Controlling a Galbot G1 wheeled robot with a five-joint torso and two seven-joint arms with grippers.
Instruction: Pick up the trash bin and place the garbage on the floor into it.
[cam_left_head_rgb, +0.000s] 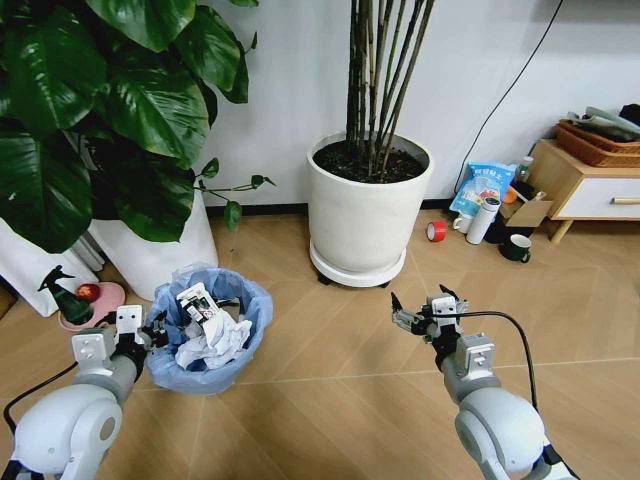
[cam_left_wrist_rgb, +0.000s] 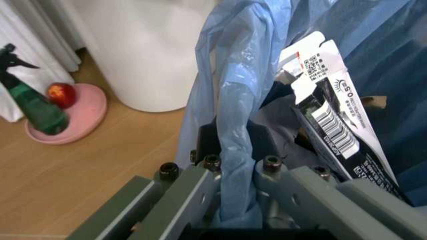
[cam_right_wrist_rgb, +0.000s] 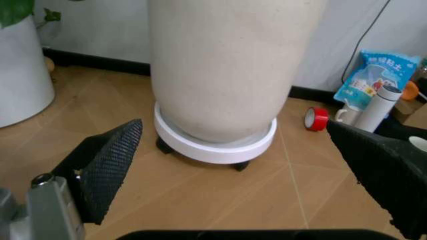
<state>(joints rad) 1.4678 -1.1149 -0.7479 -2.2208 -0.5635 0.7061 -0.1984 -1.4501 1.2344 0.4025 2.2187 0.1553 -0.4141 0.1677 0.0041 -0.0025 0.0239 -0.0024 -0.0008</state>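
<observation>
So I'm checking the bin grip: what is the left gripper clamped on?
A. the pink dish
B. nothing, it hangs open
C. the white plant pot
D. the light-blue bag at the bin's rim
D: in the left wrist view the left gripper is shut on the trash bin at its rim, pinching the light-blue bag.
</observation>
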